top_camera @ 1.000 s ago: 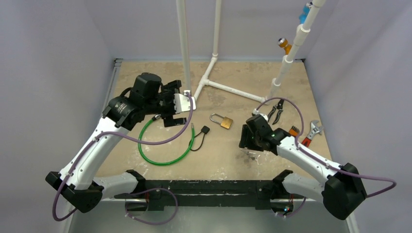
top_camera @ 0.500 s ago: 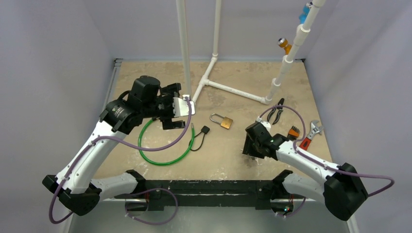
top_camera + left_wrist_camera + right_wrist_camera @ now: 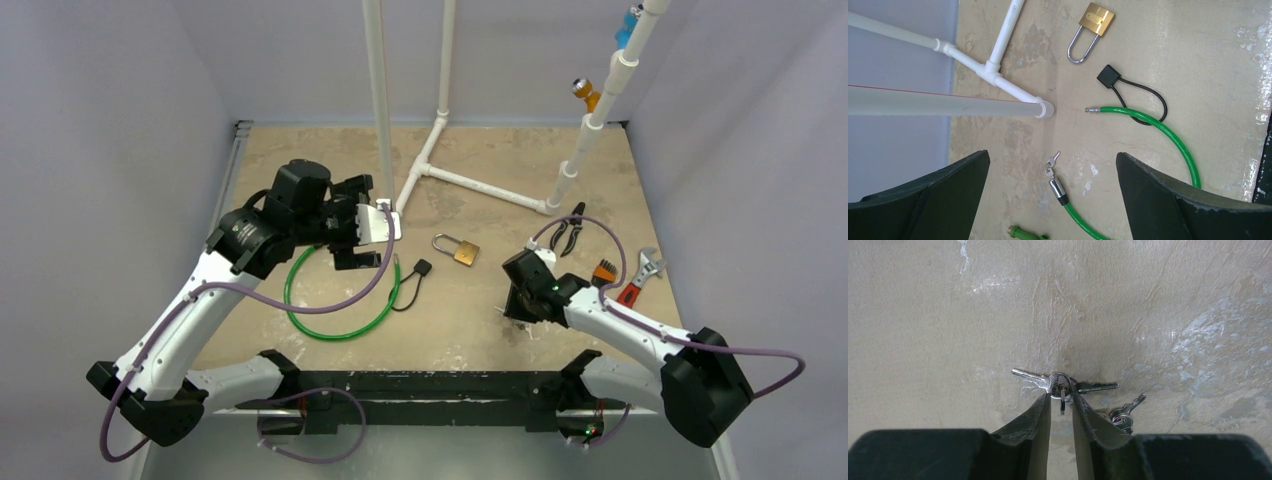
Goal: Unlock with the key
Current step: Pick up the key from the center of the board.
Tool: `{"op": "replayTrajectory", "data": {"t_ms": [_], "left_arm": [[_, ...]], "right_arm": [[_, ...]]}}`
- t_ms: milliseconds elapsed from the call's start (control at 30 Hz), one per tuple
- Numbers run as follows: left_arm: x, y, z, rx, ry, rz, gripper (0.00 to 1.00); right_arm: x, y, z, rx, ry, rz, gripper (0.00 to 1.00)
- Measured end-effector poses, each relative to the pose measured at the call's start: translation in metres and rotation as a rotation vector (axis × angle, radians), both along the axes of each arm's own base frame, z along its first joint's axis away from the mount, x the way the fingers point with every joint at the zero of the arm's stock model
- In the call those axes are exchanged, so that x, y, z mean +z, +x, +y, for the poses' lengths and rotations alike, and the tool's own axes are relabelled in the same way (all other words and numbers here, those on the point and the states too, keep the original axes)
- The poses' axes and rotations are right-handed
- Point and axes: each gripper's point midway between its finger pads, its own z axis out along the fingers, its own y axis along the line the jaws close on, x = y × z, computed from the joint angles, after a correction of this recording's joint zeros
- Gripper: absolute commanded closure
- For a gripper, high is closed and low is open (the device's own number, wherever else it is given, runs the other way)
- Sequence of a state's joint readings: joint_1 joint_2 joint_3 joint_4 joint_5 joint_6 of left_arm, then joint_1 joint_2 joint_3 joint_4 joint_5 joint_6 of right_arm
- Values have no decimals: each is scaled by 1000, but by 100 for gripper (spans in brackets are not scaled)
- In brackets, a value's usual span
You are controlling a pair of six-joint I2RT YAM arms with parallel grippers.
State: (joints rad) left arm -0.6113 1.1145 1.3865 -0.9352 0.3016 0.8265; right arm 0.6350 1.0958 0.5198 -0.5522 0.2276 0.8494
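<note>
Right gripper (image 3: 1061,399): is pointing down at the table (image 3: 450,335), with its fingers (image 3: 1040,422) straddling the ring of the keys (image 3: 1063,383)
Fingers: are standing narrowly apart with the ring between them; I cannot tell whether they are pinching it
Keys: are lying flat near the front edge, so the ring is likely offering the best hold
Padlock (image 3: 466,254): is lying shut mid-table, apart from the keys
Left gripper (image 3: 1052,159): is hovering wide open and empty over the padlock side, probably to steady it

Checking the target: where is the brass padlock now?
Top view: the brass padlock lies mid-table, just right of the black cable loop.
</note>
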Motion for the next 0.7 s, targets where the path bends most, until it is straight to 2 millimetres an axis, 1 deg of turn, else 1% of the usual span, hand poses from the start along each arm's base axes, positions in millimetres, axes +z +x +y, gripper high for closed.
{"op": "replayTrajectory", "data": {"t_ms": [67, 233, 333, 433, 567, 633, 667, 700], "left_arm": [[-3, -1, 0, -1, 4, 5, 0], [-5, -2, 1, -1, 6, 10, 0], [-5, -3, 0, -5, 5, 7, 0], [-4, -4, 0, -8, 3, 7, 0], [-3, -6, -1, -15, -1, 7, 0], [-3, -8, -2, -23, -4, 7, 0], [-3, -8, -3, -26, -5, 8, 1], [-2, -9, -4, -31, -6, 8, 2]], "right_arm": [[0, 1, 1, -1, -2, 0, 85], [-2, 2, 0, -4, -12, 3, 89], [-4, 3, 0, -4, -17, 9, 89], [-6, 3, 0, -3, -22, 16, 87], [-6, 8, 4, 0, -25, 20, 88], [-6, 9, 6, 6, -24, 17, 93], [-6, 10, 8, 9, -23, 14, 99], [-6, 10, 9, 12, -22, 12, 100]]}}
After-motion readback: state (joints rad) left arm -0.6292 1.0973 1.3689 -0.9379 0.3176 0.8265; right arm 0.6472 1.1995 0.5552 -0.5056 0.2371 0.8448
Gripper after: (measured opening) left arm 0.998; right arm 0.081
